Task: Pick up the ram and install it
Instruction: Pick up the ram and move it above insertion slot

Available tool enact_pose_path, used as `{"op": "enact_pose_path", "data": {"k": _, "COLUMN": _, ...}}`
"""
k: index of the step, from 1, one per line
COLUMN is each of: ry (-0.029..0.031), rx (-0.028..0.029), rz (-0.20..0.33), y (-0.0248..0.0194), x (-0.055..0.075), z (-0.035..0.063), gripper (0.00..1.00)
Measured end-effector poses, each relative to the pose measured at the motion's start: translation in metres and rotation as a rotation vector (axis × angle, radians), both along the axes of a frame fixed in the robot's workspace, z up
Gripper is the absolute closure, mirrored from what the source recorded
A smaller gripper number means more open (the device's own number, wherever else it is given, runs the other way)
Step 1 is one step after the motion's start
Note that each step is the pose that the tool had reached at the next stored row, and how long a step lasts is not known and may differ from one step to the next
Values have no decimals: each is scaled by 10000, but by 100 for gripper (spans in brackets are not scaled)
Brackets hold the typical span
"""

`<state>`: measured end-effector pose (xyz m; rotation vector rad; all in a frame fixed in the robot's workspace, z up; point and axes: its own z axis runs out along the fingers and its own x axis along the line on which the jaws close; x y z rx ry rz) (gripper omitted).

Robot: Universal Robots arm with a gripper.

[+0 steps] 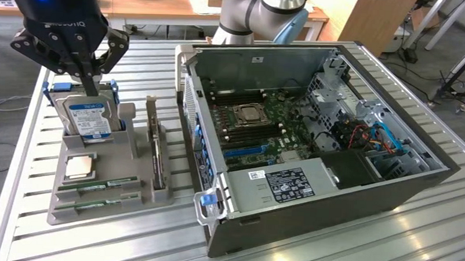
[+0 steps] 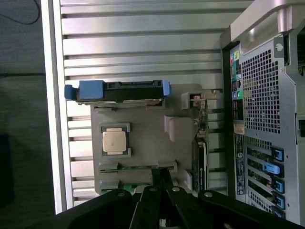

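Note:
Two ram sticks, thin and green, lie flat in slots at the near end of the grey holder (image 1: 98, 216): one ram (image 1: 99, 185) and a second ram (image 1: 97, 204) beside it. In the wrist view the ram (image 2: 138, 166) shows as a green edge just beyond the fingertips. My gripper (image 1: 90, 84) hangs high over the holder, shut with nothing between its fingers. In the wrist view the gripper (image 2: 161, 174) has its tips pressed together over the ram end of the holder (image 2: 143, 138).
The holder also carries a blue-labelled hard drive (image 1: 89, 118), a silver CPU (image 1: 80, 167) and an upright card (image 1: 155, 154). An open computer case (image 1: 416, 183) lies at the exterior view's right, its motherboard (image 1: 256, 122) exposed. All of it rests on a slatted metal table (image 1: 368, 245).

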<state>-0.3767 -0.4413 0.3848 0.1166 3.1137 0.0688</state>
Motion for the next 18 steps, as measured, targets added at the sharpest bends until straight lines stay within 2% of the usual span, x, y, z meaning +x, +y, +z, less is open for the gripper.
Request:
{"op": "enact_pose_path", "data": {"k": 12, "ry": 0, "rx": 0, "rz": 3, "y": 0, "x": 0, "z": 0, "gripper": 89}}
{"op": "enact_pose_path", "data": {"k": 18, "ry": 0, "rx": 0, "rz": 403, "y": 0, "x": 0, "z": -3, "gripper": 89}}
